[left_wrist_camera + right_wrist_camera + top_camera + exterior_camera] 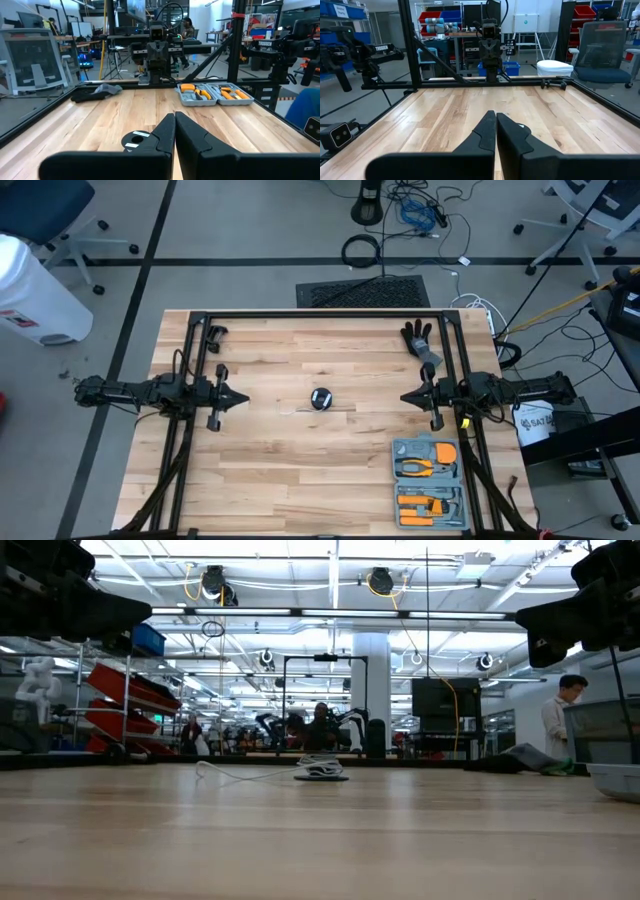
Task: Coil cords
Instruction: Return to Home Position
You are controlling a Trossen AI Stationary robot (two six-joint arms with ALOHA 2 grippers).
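Wooden worktop (300, 470) carries the reel (321, 399) centrally, cord (320, 766) wound, short tail loose. Left pincer (243, 397) and right pincer (404, 397) hover clear either side, tips together, parked as winding seems done.

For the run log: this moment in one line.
left gripper shut, left of reel | right gripper shut, right of reel | white cord tail trailing loose
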